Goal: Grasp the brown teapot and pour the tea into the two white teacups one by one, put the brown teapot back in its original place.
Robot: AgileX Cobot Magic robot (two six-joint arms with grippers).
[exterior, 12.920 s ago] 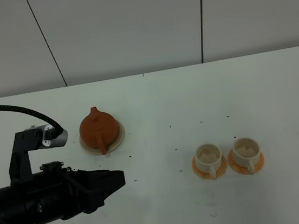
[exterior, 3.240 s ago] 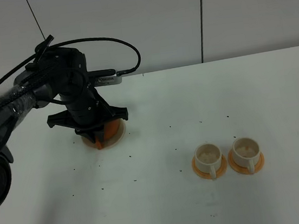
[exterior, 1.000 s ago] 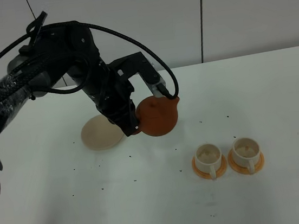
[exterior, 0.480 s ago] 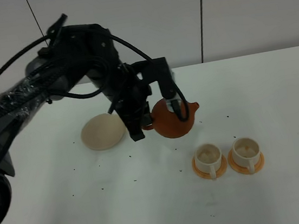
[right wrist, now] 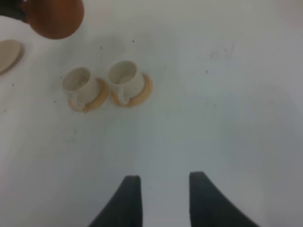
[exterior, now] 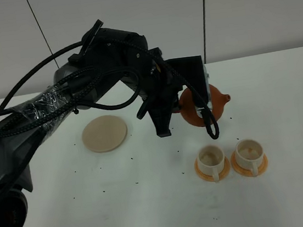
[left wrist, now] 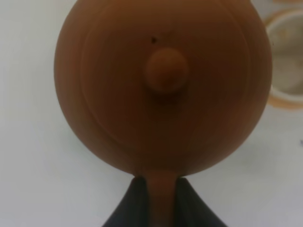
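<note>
White surface, pale panelled wall behind. Left end effector clamped on loop handle of brown teapot; pot upright, lid on, held clear of surface. Spout points toward right arm's side. Two white teacups on orange saucers lie camera-ward of pot, near, not yet under spout. Left-hand cup looks closer: likely first pour. Cream coaster bare, well apart. Right end effector open, empty, far from cups.

White table, beige coaster, two orange saucers
</note>
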